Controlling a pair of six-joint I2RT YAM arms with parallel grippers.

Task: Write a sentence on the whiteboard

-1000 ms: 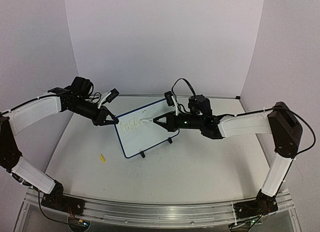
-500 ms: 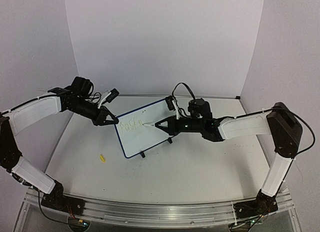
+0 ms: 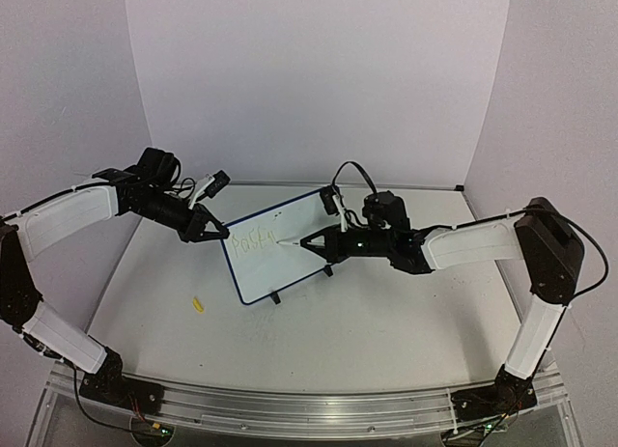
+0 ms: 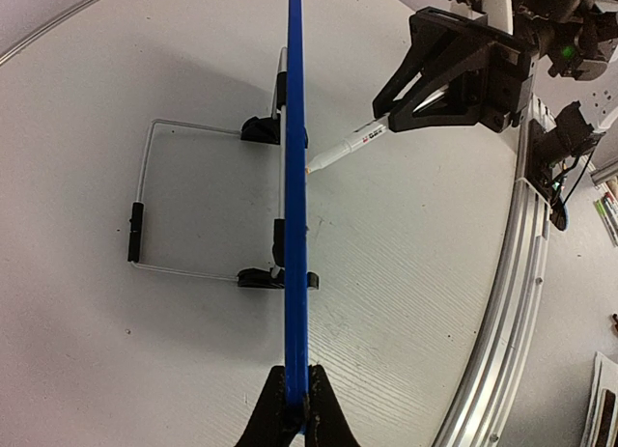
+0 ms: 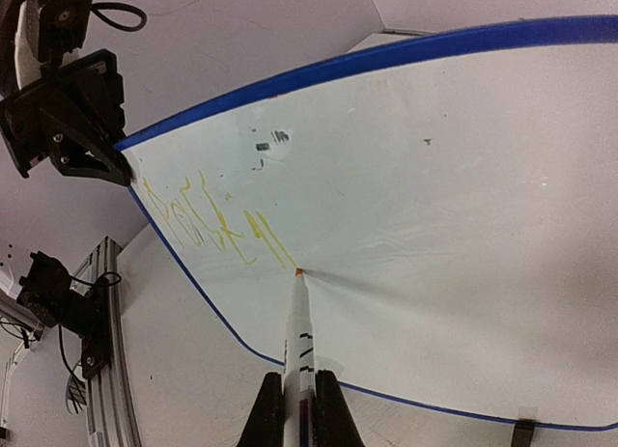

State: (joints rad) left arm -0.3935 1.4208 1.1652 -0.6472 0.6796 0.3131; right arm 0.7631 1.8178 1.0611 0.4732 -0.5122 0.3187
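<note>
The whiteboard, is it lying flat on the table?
No, the whiteboard stands up on its black feet, its edge pinched by the left gripper.

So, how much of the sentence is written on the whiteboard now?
Done: one short row of yellow letters stands on the whiteboard. In hand: the right claw holds the marker, tip against the board just after the last letter, while the left claw clamps the board's edge. Left: most of the surface is blank, so the sentence looks unfinished.
</note>
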